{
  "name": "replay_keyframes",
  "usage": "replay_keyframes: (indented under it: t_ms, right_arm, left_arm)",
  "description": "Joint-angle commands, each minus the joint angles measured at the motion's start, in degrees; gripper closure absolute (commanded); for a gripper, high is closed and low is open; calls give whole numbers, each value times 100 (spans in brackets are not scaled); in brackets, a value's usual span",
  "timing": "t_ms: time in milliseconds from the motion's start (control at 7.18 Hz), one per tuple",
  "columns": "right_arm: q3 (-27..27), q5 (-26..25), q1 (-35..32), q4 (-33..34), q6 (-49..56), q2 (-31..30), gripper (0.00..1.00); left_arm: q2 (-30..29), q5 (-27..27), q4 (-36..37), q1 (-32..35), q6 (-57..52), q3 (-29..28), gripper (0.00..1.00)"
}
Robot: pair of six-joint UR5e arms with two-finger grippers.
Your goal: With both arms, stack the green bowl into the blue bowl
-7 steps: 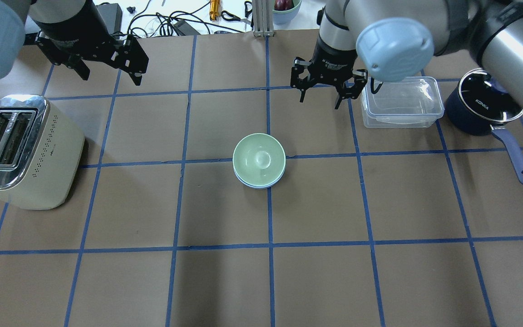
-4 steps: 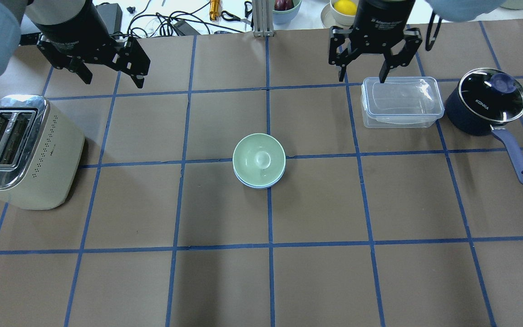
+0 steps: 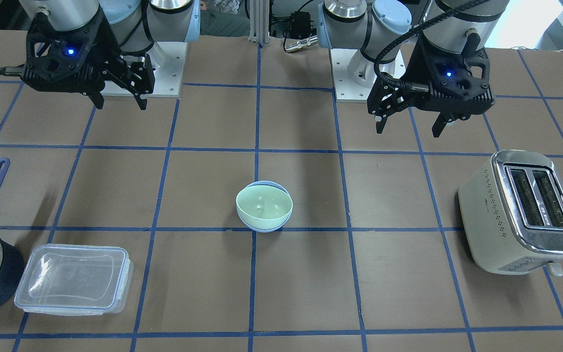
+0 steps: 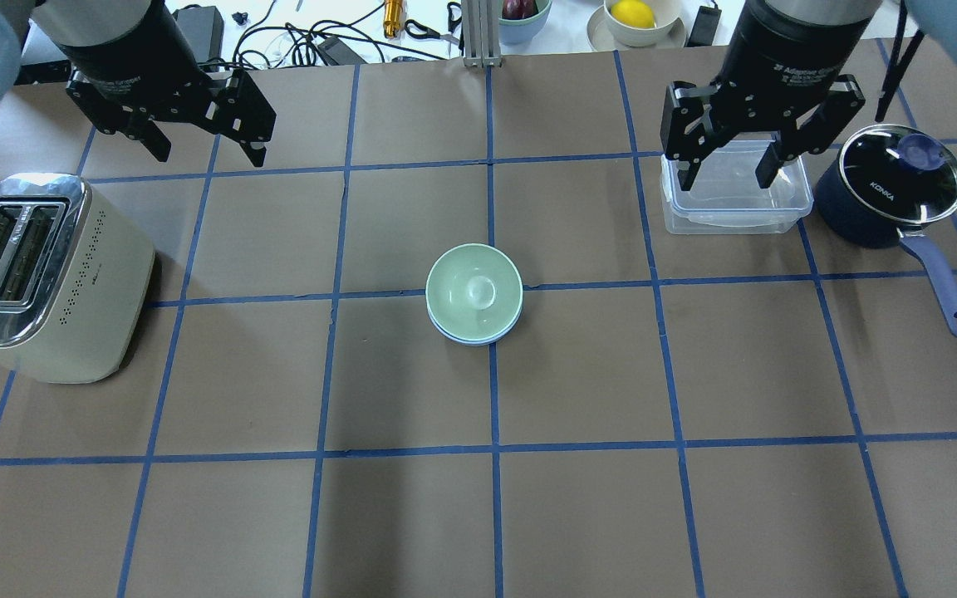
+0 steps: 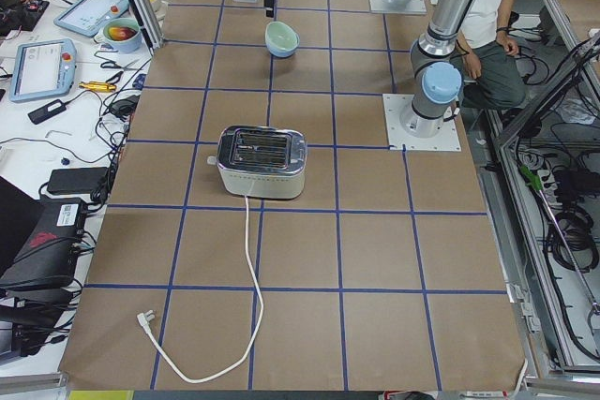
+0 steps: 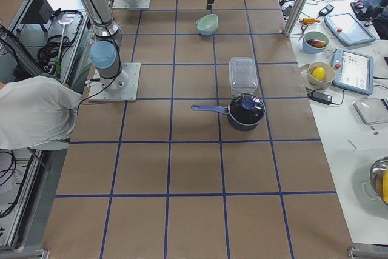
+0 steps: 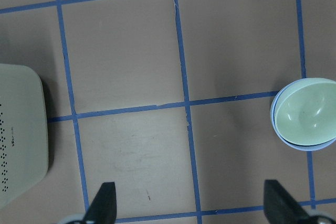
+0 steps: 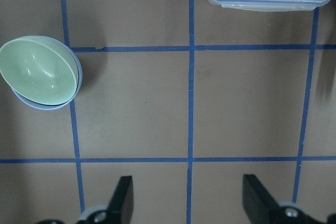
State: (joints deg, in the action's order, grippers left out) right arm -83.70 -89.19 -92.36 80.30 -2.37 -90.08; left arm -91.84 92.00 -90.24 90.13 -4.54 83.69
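**Green bowl nested in blue, both grippers up and empty**

- Bowls: 2, stacked. The green bowl (image 4: 473,289) sits inside the blue bowl (image 4: 472,340) near the table centre, right by a tape crossing. Both are small, round, smooth and matte. Only a thin crescent of the blue rim shows around the green one. The green bowl sits slightly off-centre in the blue one, and its inside is bare.
- Grippers: 2, black, two-finger, each with a blue light on the body. The left gripper (image 4: 208,155) has its jaws spread wide with nothing between them. It is raised, with the toaster near it, well apart from the bowls. The right gripper (image 4: 728,177) also has its jaws spread and is empty and raised. In the overhead view it overlaps the plastic box.
- Table (image 4: 611,507): brown matte sheet covering, with blue tape laid out in a square grid.
- Toaster (image 4: 38,282): 1, a cream body with rounded corners, a chrome top, 2 slots and a dotted perforated panel on its side. A white cord with a plug trails from it.
- Plastic box (image 4: 732,212): 1, clear and rectangular with rounded corners, lid on.
- Saucepan (image 4: 877,195): 1, dark navy with a glass lid and knob. It has a long lavender handle with a hang hole and sits just beside the box.
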Motion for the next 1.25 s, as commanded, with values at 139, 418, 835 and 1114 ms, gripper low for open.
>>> replay_keyframes:
  t_ms: [139, 418, 835, 1114]
  right_arm:
    - [-261, 16, -2, 344, 61, -142, 0]
    - [-278, -2, -10, 522, 61, -141, 0]
    - [-278, 16, -2, 557, 52, -141, 0]
    - [-278, 7, -2, 566, 44, -141, 0]
  left_arm:
    - [0, 2, -116, -57, 261, -10, 0]
    - [0, -7, -116, -57, 199, -10, 0]
    - [-18, 37, -107, -40, 208, -19, 0]
    - [-18, 29, -107, -40, 208, -10, 0]
